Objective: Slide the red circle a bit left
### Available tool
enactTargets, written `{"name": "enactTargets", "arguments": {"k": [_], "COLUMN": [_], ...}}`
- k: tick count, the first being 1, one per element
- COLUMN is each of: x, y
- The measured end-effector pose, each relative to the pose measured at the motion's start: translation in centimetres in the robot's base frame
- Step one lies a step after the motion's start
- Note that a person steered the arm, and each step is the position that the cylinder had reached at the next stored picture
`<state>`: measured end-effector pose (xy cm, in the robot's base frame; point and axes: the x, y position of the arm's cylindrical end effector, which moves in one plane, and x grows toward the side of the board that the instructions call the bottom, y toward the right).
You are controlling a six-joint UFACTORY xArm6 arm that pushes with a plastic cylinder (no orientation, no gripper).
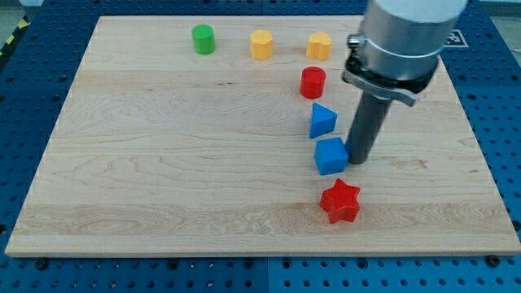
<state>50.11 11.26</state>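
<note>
The red circle point(313, 82) stands on the wooden board point(163, 163) right of centre, toward the view's top. My tip point(356, 159) rests on the board well below and to the right of it, right beside the blue cube's point(330, 155) right edge. A blue triangle point(322, 120) lies between the red circle and the blue cube. The rod rises from the tip to the grey arm body at the view's top right.
A green cylinder point(203, 39), a yellow hexagon-like block point(261, 44) and a yellow heart-like block point(319, 45) line the top edge. A red star point(340, 202) lies below the blue cube. A blue pegboard surrounds the board.
</note>
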Motion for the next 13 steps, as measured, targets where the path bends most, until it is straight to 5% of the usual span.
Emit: {"name": "enactTargets", "arguments": {"k": [2,4,13], "x": [-0.5,-9.3,-13.9], "y": [3.6,3.4,0.9]}}
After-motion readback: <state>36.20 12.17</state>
